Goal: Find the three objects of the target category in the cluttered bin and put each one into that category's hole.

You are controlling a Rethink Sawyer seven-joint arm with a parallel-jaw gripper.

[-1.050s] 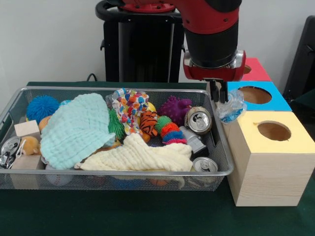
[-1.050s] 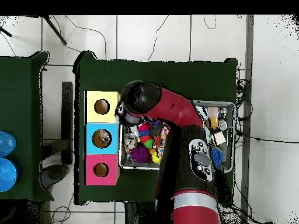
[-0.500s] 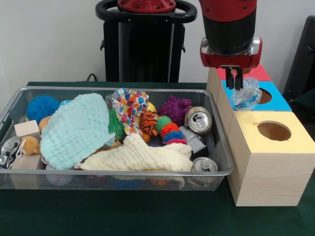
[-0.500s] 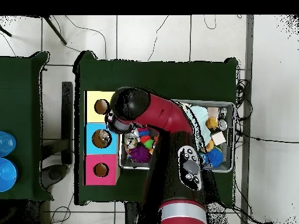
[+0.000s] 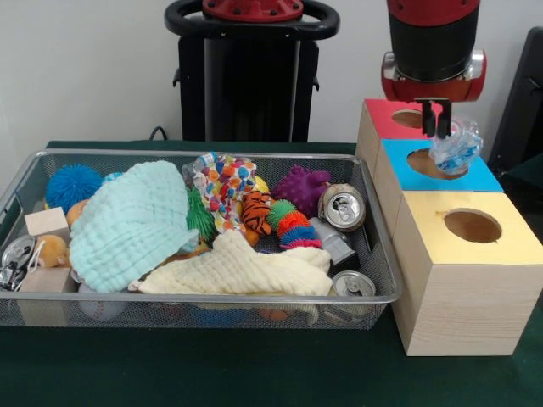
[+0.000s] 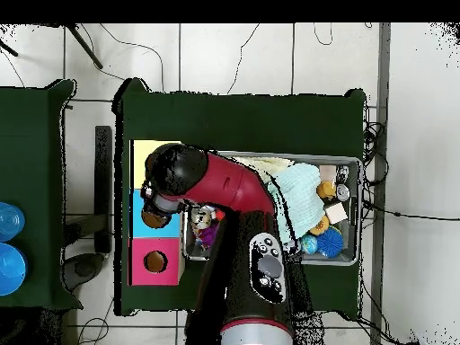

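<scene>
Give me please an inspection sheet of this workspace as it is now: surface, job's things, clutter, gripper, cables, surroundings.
Surface: dark green table, bare in front of the bin.
Job's things: crumpled clear plastic bottle hangs over the blue box, above its hole; red box behind it, yellow box in front.
Clutter: wire bin holds a light blue cloth, a cream cloth, cans, spiky balls and wooden blocks.
Gripper: gripper shut on the bottle.
Cables: thin cables on the floor beyond the table in the overhead view.
Surroundings: black stand behind the bin; white wall.
</scene>
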